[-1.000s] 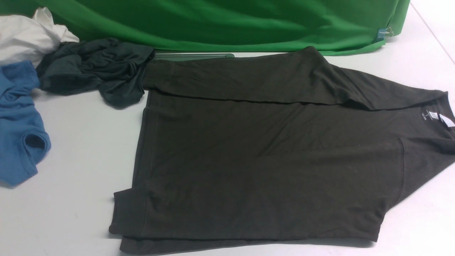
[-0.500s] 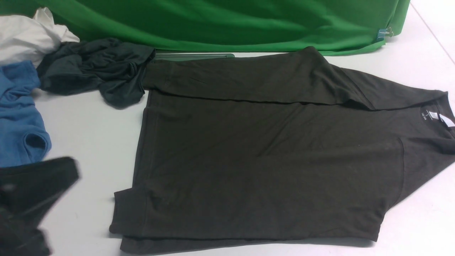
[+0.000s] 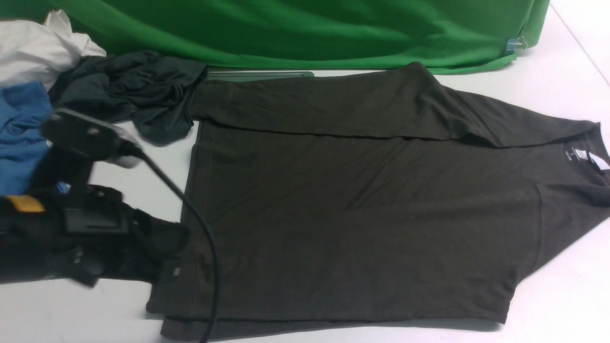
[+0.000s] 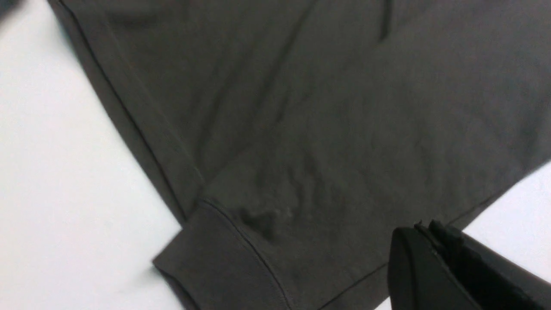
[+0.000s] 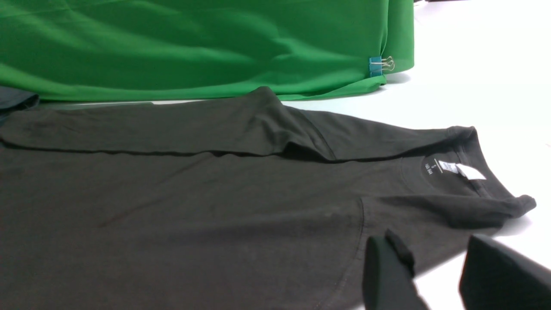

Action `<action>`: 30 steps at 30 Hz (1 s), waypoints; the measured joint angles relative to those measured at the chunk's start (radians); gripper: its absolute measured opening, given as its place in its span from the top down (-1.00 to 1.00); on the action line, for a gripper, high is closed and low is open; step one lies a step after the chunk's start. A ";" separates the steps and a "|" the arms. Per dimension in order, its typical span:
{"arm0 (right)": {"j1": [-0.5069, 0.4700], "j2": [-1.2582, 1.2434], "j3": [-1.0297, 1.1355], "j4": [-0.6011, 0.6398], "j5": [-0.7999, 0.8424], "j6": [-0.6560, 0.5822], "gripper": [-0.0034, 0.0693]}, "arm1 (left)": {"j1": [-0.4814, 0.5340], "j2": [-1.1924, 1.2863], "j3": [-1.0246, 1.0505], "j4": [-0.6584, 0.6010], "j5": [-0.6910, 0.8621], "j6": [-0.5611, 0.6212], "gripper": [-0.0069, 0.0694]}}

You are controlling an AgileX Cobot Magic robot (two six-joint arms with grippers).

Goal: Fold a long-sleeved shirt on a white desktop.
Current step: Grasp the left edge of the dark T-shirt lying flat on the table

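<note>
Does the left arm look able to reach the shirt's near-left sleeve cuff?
Probably yes: the left gripper sits close to the cuff of the long-sleeved shirt, nothing between them, though its shut jaws must open first.

Left arm (image 3: 86, 228): black housing, yellow sticker (image 3: 25, 204), loose black cable (image 3: 162, 174). Right gripper (image 5: 432, 247): two matte black fingers, blunt tips.

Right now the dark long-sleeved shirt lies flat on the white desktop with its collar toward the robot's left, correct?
Not quite. The long-sleeved shirt does lie flat on the white desktop, but its collar is toward the robot's right, as the front view shows.
</note>
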State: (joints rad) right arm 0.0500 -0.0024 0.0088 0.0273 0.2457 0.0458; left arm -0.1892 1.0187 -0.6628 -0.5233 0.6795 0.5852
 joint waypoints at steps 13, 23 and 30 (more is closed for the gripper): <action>0.000 0.000 0.000 0.100 -0.297 0.424 0.25 | 0.000 0.051 -0.047 -0.025 0.097 0.093 0.77; 0.276 0.195 -0.450 0.107 0.258 0.135 0.45 | 0.000 0.121 -0.113 0.026 0.242 0.115 0.77; 0.526 0.414 -0.747 0.084 0.593 -0.092 0.39 | 0.028 0.298 -0.128 0.140 0.174 0.018 0.74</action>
State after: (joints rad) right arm 0.5757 0.4112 -0.7385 0.1112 0.8383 -0.0464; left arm -0.1608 1.3170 -0.7909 -0.3831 0.8538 0.6036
